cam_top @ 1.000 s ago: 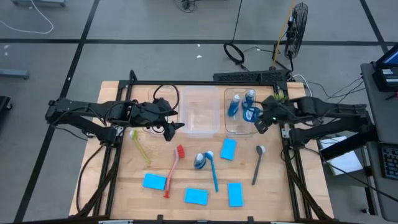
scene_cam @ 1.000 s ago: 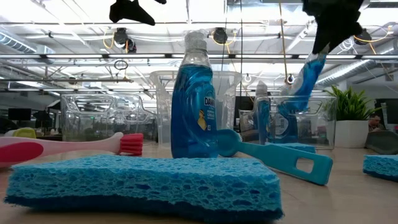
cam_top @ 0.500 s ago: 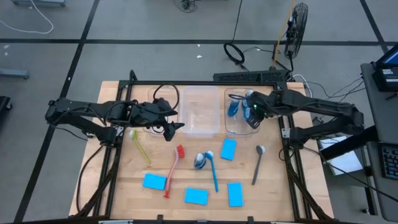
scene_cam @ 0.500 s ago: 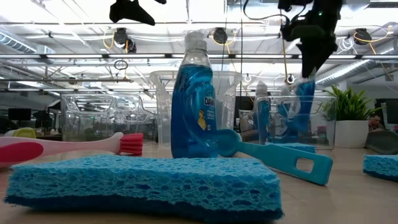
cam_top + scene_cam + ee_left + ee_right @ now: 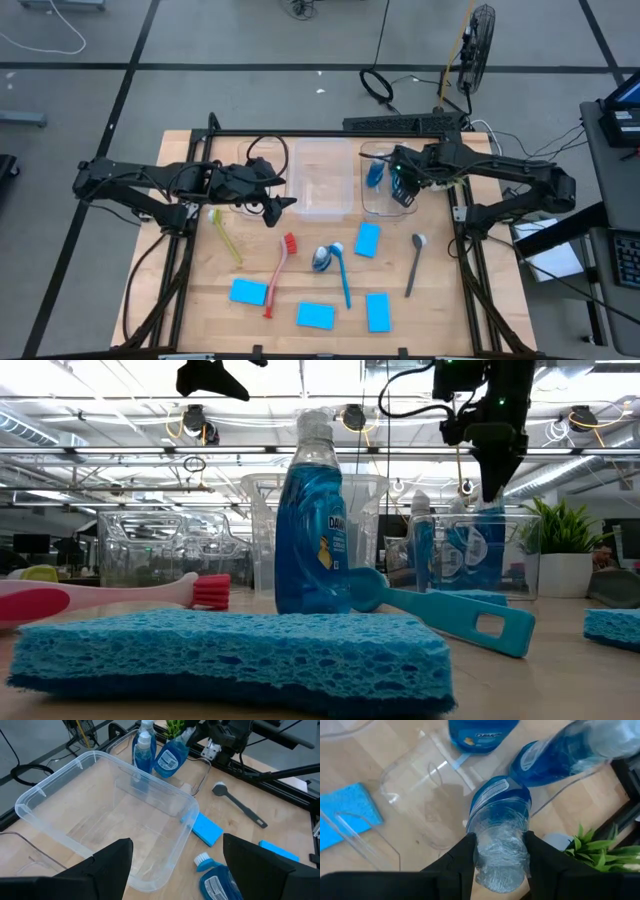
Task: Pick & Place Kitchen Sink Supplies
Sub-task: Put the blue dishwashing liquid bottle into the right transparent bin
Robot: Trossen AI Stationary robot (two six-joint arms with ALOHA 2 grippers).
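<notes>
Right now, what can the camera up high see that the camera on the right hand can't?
Only the high view shows the red brush, the grey brush and the left hand, open over the table. The right wrist view shows the green plant and the right hand gripping a bottle's cap. Both show the right-side clear bin with blue bottles inside.

Right arm reaches left across the far right of the table; right gripper point(image 5: 497, 851) points down, fingers clamping. Left arm extends rightward, left gripper point(image 5: 283, 203) spread wide, holding nothing.
</notes>
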